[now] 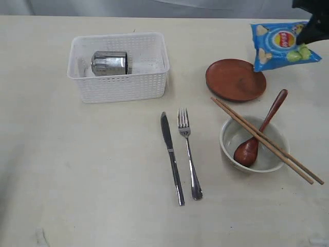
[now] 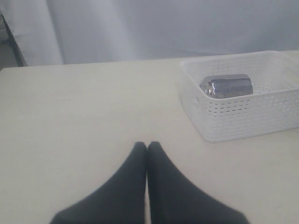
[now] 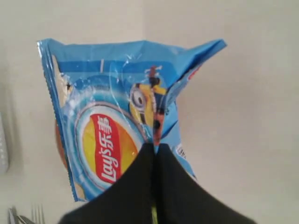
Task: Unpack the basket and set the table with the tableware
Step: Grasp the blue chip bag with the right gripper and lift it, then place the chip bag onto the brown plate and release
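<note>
Black left gripper [image 2: 147, 145] hangs pinched together and empty over bare table [image 1: 77, 164], left of the basket [image 1: 118, 85]. Far right, the right gripper [image 3: 154, 147] is clamped on a fold of the chip bag [image 1: 280, 43], which hangs lifted by the plate [image 1: 231, 82] rim. To do this well, I would carry the bag clear of the plate and setting, lower it onto the table, and only then let go, since so thin a pinch could slip.

Counted left to right: one basket, one cup [image 1: 109, 63] on its side inside it, one knife [image 1: 171, 157], one fork [image 1: 188, 152], one plate, one bowl [image 1: 230, 138] holding one spoon [image 1: 248, 150], two chopsticks [image 1: 267, 141] across its rim, one bag.
</note>
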Tool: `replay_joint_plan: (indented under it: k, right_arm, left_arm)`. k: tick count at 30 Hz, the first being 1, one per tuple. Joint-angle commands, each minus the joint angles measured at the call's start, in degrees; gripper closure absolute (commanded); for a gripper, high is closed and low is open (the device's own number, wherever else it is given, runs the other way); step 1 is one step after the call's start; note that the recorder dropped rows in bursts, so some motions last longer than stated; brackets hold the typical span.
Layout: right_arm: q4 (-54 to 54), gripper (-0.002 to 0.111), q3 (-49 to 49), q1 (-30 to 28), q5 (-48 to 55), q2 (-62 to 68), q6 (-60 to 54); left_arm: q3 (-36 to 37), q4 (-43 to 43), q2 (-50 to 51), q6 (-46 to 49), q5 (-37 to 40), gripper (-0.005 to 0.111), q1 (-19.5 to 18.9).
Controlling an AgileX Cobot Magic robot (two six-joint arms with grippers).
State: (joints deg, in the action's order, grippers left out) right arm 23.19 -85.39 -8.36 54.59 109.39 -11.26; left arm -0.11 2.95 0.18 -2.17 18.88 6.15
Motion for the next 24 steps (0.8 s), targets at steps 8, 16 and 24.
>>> replay_joint_plan:
  k: [8,16,24]
  right_arm:
    - [0.34,0.109,-2.41,10.53,-4.62,7.12,6.01]
    - [-6.9,0.109,-2.52,10.94,-1.24,9.58,10.33]
    - [-5.73,0.109,-2.52,11.82,-0.19,9.64,9.96]
  left_arm:
    - [0.11,-0.13,-0.18,0.06,-0.59,0.107,0.4]
    - [0.11,-0.13,-0.18,0.06,-0.59,0.107,0.4]
    - [0.11,-0.13,-0.18,0.06,-0.59,0.107,0.4]
